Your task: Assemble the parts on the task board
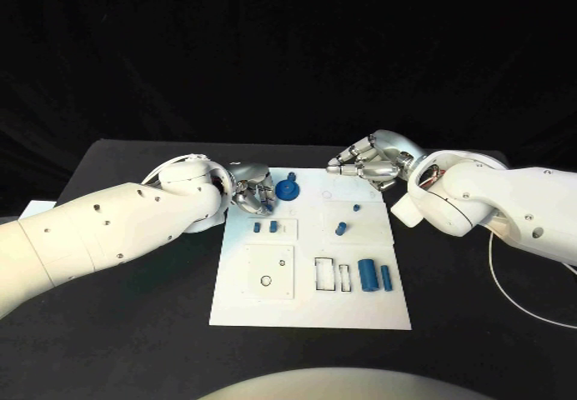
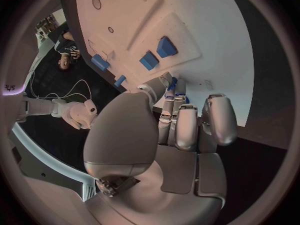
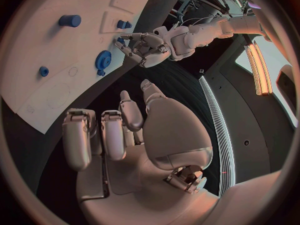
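The left hand (image 1: 249,193) sat at the far left edge of the task board (image 1: 310,310), fingers curled toward the blue gear (image 1: 288,189) that stood just beside them. In the right wrist view its fingertips (image 3: 125,49) looked apart from the gear (image 3: 103,60), and the left wrist view showed the thumb and fingertips meeting at a small blue part. Nearer the robot than the gear lay two small blue blocks (image 1: 266,226), then two small pegs (image 1: 342,227) toward the board's middle, and two blue cylinders (image 1: 375,276) by the outlined slots at the board's near right. The right hand (image 1: 370,163) hovered off the board's far right corner over the black surface (image 1: 120,333), fingers loosely curled and holding nothing.

The step appeared to be placing the small blue part on the board. To do it well, the left hand should probably keep the part steady, line it up over its spot, and set it straight down without tilting.
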